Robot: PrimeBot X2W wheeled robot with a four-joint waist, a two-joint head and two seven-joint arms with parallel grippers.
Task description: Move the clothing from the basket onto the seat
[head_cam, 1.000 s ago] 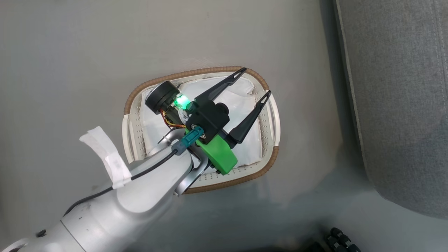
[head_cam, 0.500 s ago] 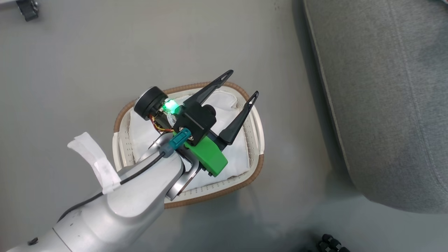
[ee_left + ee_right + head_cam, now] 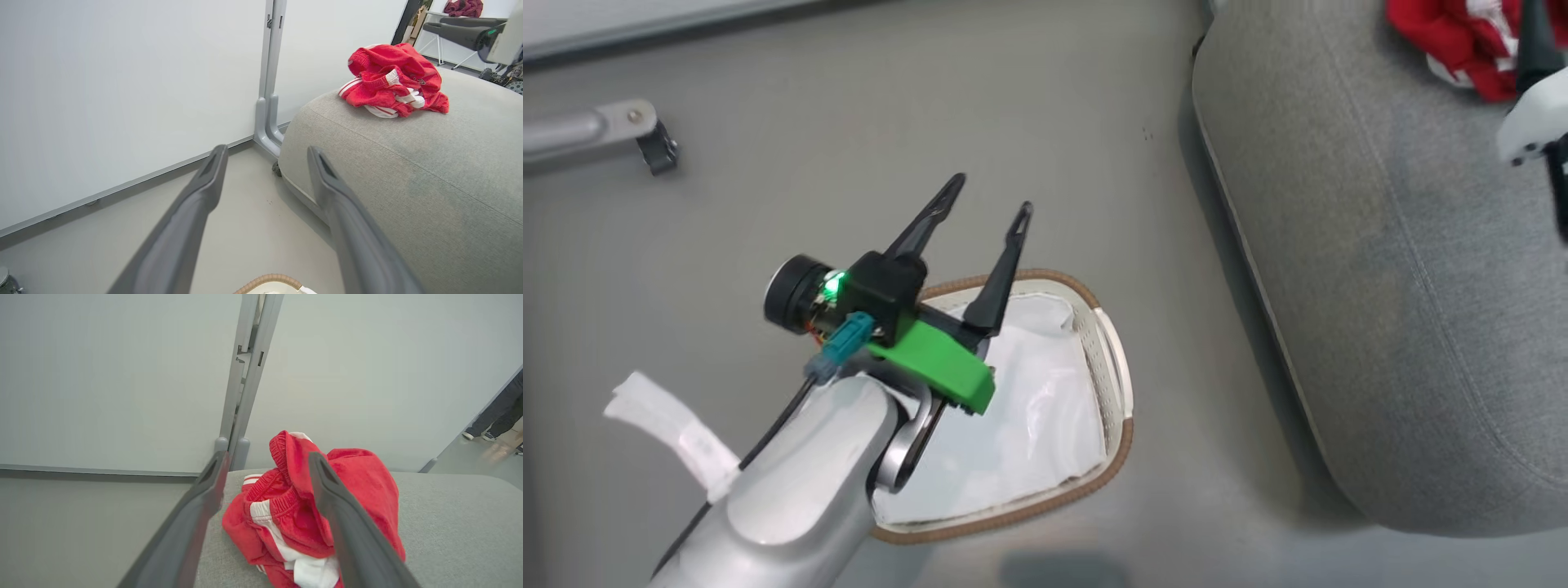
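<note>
Grey floor (image 3: pixel 849 122), oval basket (image 3: pixel 1117 377), crumpled red clothing (image 3: pixel 392 81) on fabric seat (image 3: pixel 1380 286); left hand (image 3: pixel 992 193), right hand (image 3: pixel 267 457) wide.

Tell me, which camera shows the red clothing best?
The left wrist view: the whole red clothing lies unobstructed on the seat. The right wrist view is closer, but the right tool's finger crosses it and the frame crops it. The head view catches just a corner.

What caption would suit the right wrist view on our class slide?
Open right gripper hovers close to a crumpled red-and-white garment lying on the grey seat.
</note>
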